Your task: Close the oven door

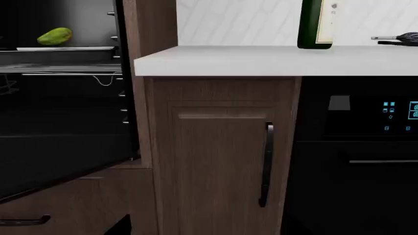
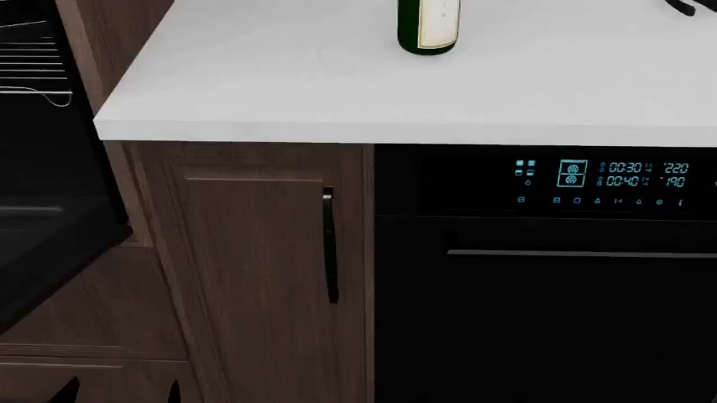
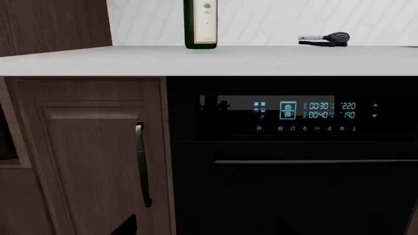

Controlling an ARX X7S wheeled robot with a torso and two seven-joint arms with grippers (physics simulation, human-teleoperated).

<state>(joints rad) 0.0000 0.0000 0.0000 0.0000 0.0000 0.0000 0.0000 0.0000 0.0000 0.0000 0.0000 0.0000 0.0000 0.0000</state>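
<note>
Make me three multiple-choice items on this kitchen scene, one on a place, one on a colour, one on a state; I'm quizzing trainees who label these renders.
1. Where does the green bottle stand?
A. On the white countertop
B. On the oven rack
C. On the floor

2. What colour is the lit display on the black appliance front?
A. Red
B. Cyan
C. Yellow

3. What state is the oven door in?
A. Fully shut
B. Removed
C. Open, cavity exposed

Answers:
1. A, since all three views show the bottle upright on the counter.
2. B, since the digits and icons glow cyan.
3. C, since the left wrist view looks into the cavity at the racks and a green fruit on a tray.
</note>
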